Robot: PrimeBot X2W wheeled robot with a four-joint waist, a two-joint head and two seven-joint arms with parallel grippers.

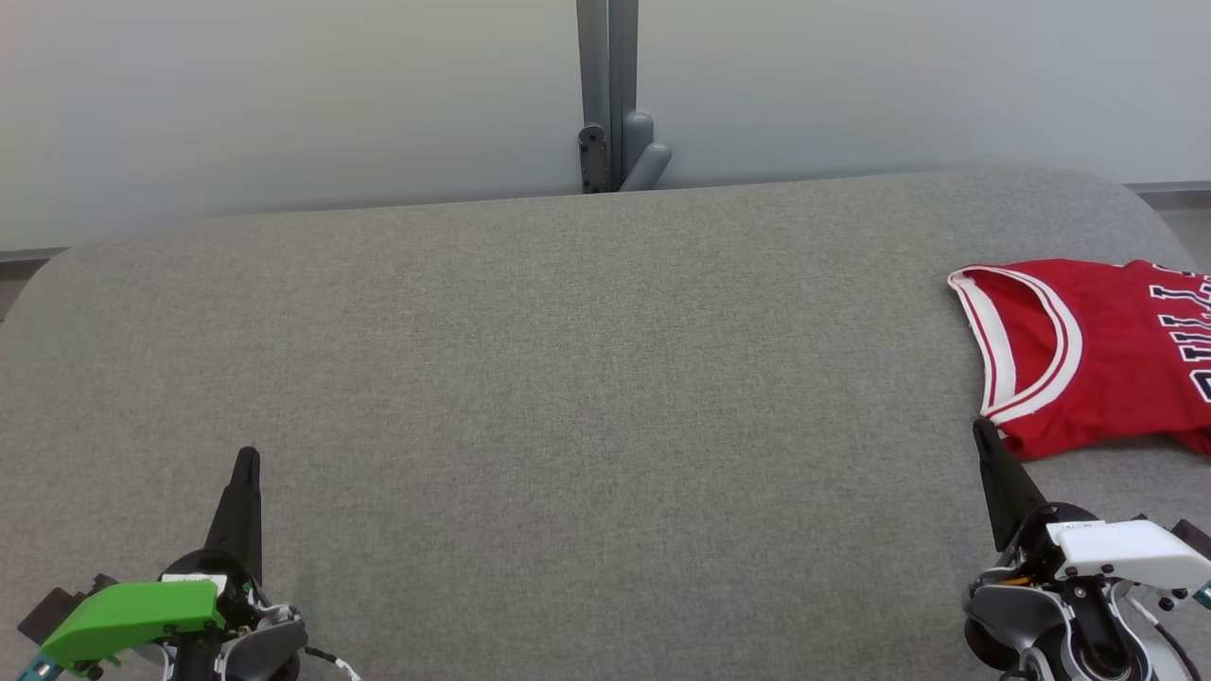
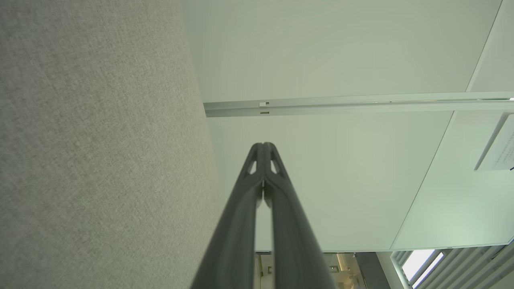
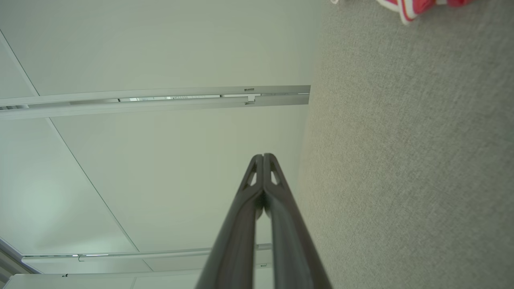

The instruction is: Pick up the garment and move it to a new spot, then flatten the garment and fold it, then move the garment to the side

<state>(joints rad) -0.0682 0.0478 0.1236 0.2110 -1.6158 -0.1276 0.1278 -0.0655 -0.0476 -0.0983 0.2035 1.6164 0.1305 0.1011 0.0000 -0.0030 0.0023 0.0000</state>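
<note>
Over the near left corner of the grey cloth-covered desk point(image 1: 568, 378), the left gripper point(image 1: 248, 461) with its green-shelled wrist is hovering, its two long dark fingers pressing together tip to tip and gripping nothing. The wide middle of the desk is lying bare, and a grey metal post point(image 1: 605, 95) is rising behind the far edge. Over the near right corner, the right gripper point(image 1: 984, 427) with its white-shelled wrist is pointing the same way, its fingers likewise pinching closed on nothing. Its tip is sitting just beside the near hem of the red sleeveless jersey with white-and-dark trim and dark lettering point(image 1: 1107, 359). That jersey is lying fairly flat against the right edge of the desk and running out of my sight past it, so I am not seeing how many layers it is making. To my eye this is fitting two stages: a garment waiting at the side to be lifted, or one already folded and set aside. Either way, doing well here is meaning keeping those closed right fingers from catching the hem and dragging the cloth askew.
</note>
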